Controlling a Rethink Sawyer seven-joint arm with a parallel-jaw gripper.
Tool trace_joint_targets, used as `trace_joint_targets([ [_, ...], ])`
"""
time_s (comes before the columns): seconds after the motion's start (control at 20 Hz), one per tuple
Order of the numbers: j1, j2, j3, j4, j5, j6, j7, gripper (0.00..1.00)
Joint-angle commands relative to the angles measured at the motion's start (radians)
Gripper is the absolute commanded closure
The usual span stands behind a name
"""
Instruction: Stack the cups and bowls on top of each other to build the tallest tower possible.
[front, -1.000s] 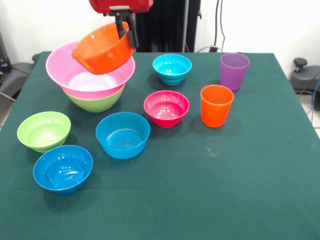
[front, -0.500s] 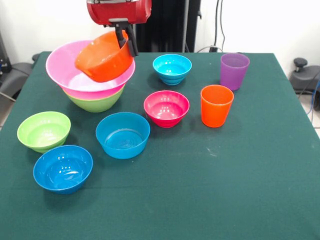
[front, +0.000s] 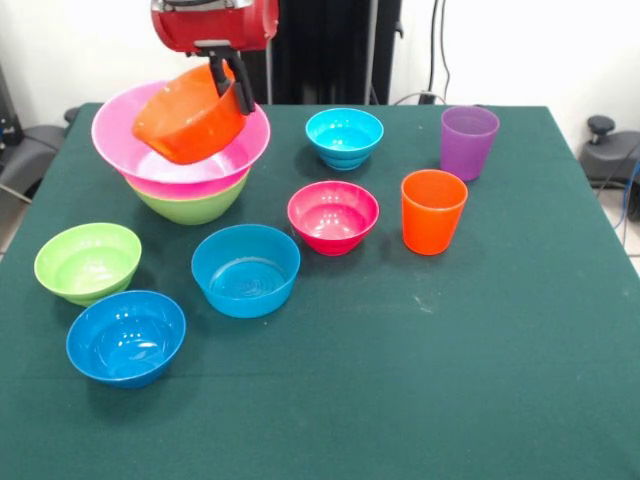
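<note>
My gripper (front: 230, 82) is shut on the rim of the orange bowl (front: 188, 122) and holds it tilted just above the huge pink bowl (front: 170, 165). The pink bowl rests in a large lime green bowl (front: 190, 206) at the table's far left; these two form the tower. On the table stand a small lime green bowl (front: 87, 262), two blue bowls (front: 126, 337) (front: 246, 270), a magenta-red bowl (front: 333, 217) and a cyan bowl (front: 344, 137). The orange cup (front: 433, 211) and the purple cup (front: 468, 142) stand upright at the right.
The green table cloth (front: 450, 370) covers the table. The robot's black pedestal (front: 330, 50) stands behind the far edge. A dark object (front: 605, 150) sits off the table at the right.
My gripper has moved left and a little down with the orange bowl, bringing it from the pink bowl's right rim to over its middle.
</note>
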Motion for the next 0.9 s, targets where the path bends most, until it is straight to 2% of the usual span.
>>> trace_joint_targets([
  [0.05, -0.013, 0.003, 0.043, 0.073, -0.055, -0.022, -0.091, 1.0],
  [0.3, -0.028, 0.009, 0.063, 0.086, -0.062, -0.046, -0.098, 1.0],
  [0.35, -0.031, 0.011, 0.068, 0.088, -0.061, -0.044, -0.094, 0.0],
  [0.75, -0.02, 0.031, 0.08, 0.058, -0.06, -0.025, -0.087, 0.0],
  [0.9, -0.014, 0.016, 0.067, 0.08, -0.062, -0.027, -0.063, 0.0],
])
